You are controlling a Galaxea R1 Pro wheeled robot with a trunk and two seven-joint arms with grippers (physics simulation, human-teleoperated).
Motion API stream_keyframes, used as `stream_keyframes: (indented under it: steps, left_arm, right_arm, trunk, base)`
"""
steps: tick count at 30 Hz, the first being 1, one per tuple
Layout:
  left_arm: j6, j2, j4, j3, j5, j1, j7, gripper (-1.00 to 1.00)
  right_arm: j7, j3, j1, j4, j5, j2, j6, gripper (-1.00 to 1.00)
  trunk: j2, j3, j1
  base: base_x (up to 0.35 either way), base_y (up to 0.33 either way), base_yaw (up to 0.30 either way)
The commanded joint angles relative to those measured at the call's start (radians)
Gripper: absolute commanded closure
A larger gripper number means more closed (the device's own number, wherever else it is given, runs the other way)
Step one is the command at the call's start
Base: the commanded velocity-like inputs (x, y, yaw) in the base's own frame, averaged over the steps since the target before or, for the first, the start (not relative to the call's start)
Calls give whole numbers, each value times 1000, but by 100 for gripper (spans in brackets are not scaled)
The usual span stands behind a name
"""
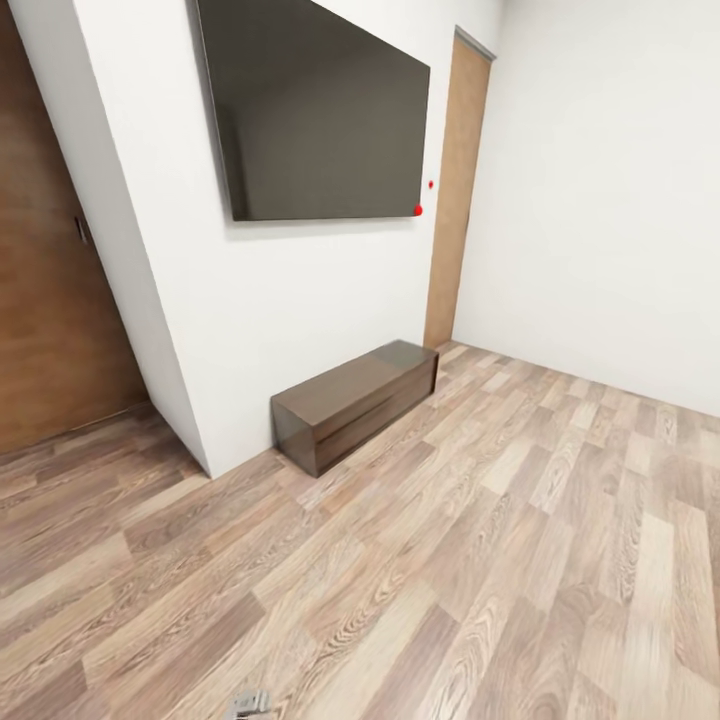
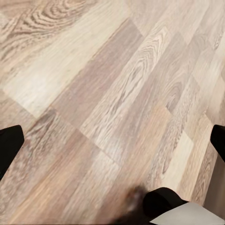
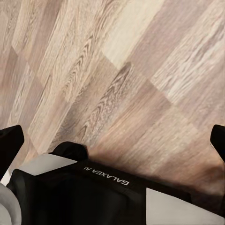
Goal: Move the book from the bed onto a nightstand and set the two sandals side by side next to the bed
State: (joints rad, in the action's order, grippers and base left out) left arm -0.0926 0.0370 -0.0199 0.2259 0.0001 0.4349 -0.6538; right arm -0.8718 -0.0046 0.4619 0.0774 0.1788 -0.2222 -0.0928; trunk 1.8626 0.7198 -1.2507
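The book, the bed, the nightstand and the sandals are out of view. My left gripper (image 2: pixel 112 143) hangs over bare wood-plank floor (image 2: pixel 108 89), its black fingertips (image 2: pixel 6 145) far apart at the picture's two edges, open and empty. My right gripper (image 3: pixel 112 143) is open in the same way above the floor (image 3: pixel 117 70), with nothing between its fingertips (image 3: pixel 7 145).
A low brown cabinet (image 1: pixel 355 400) stands against a white wall under a large dark screen (image 1: pixel 320 110). A light wooden door (image 1: pixel 458 190) is at the far corner, and dark wood panelling (image 1: pixel 50 300) lies left of a jutting wall corner (image 1: pixel 190 440). Open plank floor (image 1: pixel 480 560) spreads ahead and to the right.
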Motion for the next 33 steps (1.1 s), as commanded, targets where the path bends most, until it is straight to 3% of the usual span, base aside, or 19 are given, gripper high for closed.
stream_keyframes:
  steps: [1, 14, 23, 33]
  left_arm:
    - [-4, 0, 1, 1, 0, 1, -3, -100]
    - [-4, 0, 1, 1, 0, 1, -3, -100]
    - [-4, 0, 1, 1, 0, 1, -3, -100]
    - [-4, 0, 1, 1, 0, 1, -3, -100]
  right_arm:
    - [-4, 0, 1, 2, 10, 0, -10, -100]
    - [-4, 0, 1, 2, 10, 1, -10, -100]
    - [-4, 1, 1, 2, 10, 1, -9, -100]
    - [-4, 1, 1, 2, 10, 1, -9, -100]
  trunk:
    - [0, 1, 0]
    - [0, 1, 0]
    - [0, 0, 0]
    - [0, -3, 0]
  base:
    - [328, 0, 0]
    - [329, 0, -17]
    - [323, 0, -156]
    - [91, 0, -152]
